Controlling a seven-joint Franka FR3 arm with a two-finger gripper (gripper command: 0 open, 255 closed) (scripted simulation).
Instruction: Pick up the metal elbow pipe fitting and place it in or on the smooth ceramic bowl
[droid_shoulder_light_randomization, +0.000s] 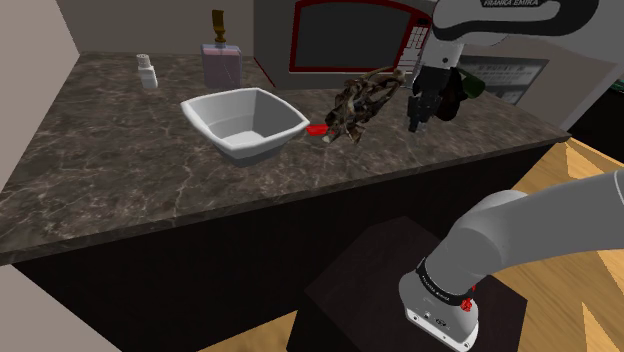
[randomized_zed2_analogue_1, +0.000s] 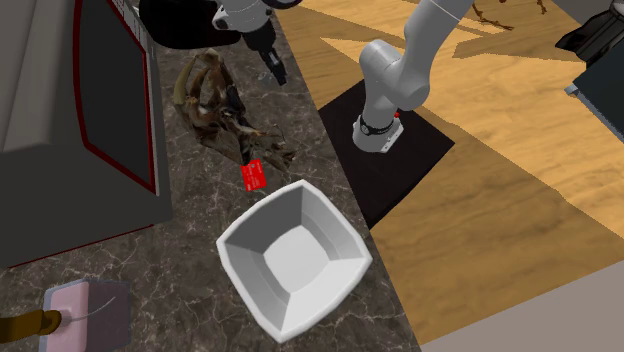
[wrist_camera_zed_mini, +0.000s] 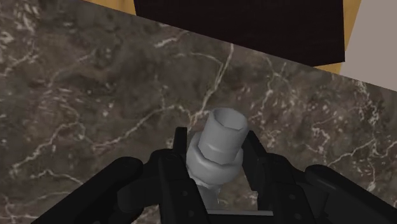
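And there it is: the end effector (wrist_camera_zed_mini: 218, 158) is clamped on the grey elbow fitting (wrist_camera_zed_mini: 222, 130). In the wrist view a black finger (wrist_camera_zed_mini: 182, 147) presses on each side of the collar, and the open mouth of the pipe pokes out past the tips. Gripping that thick collar looks like a sensible choice, since it gives the pads something broad to bite on and should stop the piece from twisting.

In the shoulder view the fitting hangs clear above the dark marbled worktop (droid_shoulder_light_randomization: 120, 170), near its front edge. The white bowl (droid_shoulder_light_randomization: 255, 148) sits empty and well apart, towards that view's left. A brown tangled heap (droid_shoulder_light_randomization: 365, 98) with a small red piece (droid_shoulder_light_randomization: 318, 129) beside it lies between the two. That would explain the height, because my read is that the carry has to pass over or around the clutter.

As for the arm, it rises from the dark stand (droid_shoulder_light_randomization: 400, 275) at lower right and bends at a big grey elbow (droid_shoulder_light_randomization: 540, 220). It then crosses the top of the view and drops its wrist so the end effector (droid_shoulder_light_randomization: 422, 108) points down at the worktop.

The pick looks done. The carry to the bowl is what remains.
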